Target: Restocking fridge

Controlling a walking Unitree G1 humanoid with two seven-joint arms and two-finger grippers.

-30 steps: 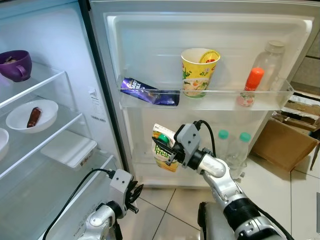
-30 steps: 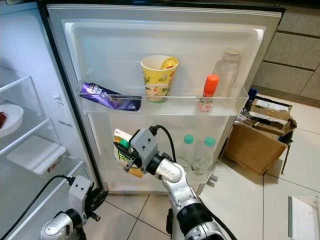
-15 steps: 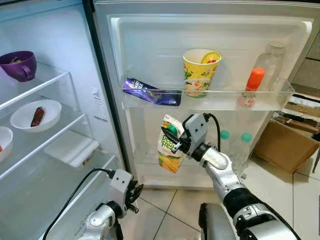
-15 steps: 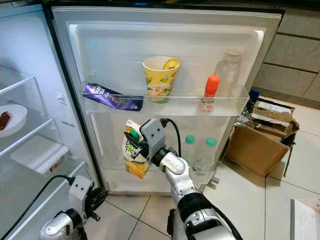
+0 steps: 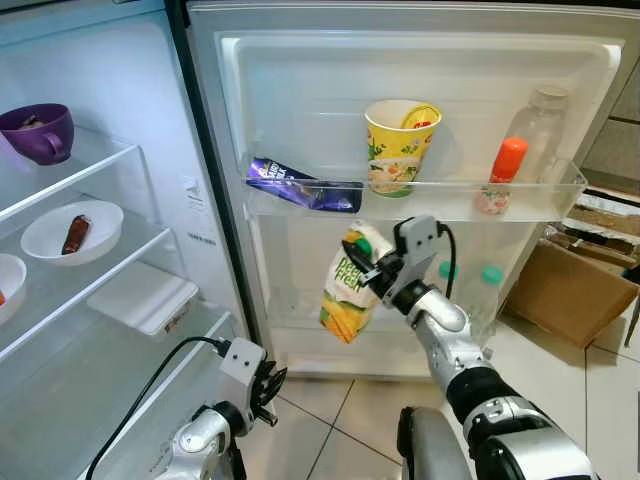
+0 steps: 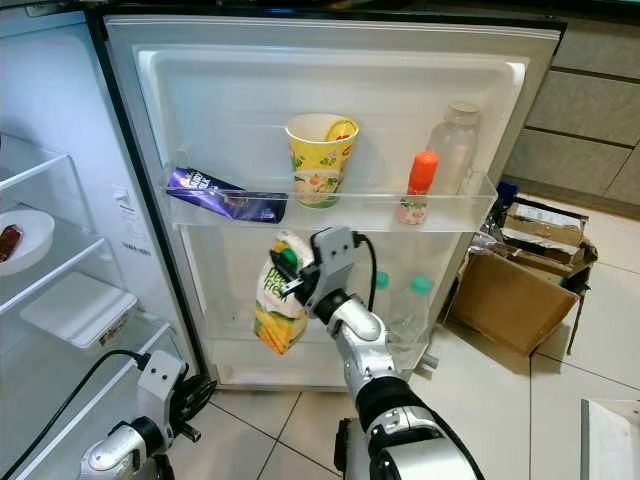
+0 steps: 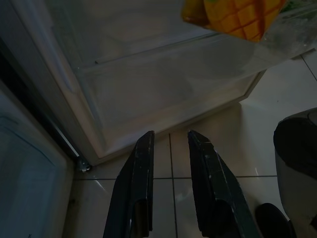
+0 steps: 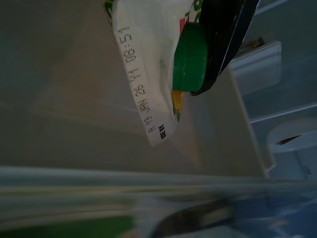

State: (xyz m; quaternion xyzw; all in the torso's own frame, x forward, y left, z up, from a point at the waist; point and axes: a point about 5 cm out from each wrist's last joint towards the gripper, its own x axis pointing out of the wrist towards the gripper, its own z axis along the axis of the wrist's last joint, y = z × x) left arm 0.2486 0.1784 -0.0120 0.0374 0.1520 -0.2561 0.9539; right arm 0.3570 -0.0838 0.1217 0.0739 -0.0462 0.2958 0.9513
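Note:
A juice pouch (image 5: pixel 349 287) with a green cap and mango print hangs in the air before the open fridge door, just below the upper door shelf (image 5: pixel 420 200). My right gripper (image 5: pixel 366 262) is shut on its top by the cap (image 8: pixel 190 57). The pouch's lower corner (image 7: pixel 233 17) also shows in the left wrist view. My left gripper (image 7: pixel 169 148) hangs low near the floor at the fridge's foot, fingers open with nothing between them.
The upper door shelf holds a purple wrapper (image 5: pixel 300 185), a yellow cup (image 5: pixel 398 145), an orange-capped bottle (image 5: pixel 502 172) and a clear bottle (image 5: pixel 540 125). Two green-capped bottles (image 5: pixel 480 300) stand in the lower door shelf. Fridge shelves hold a purple bowl (image 5: pixel 35 130) and white dishes. A cardboard box (image 5: pixel 575 285) sits at right.
My right gripper has carried the pouch upward and to the right, from beside the lower door shelf to just under the upper one. The left arm has stayed put.

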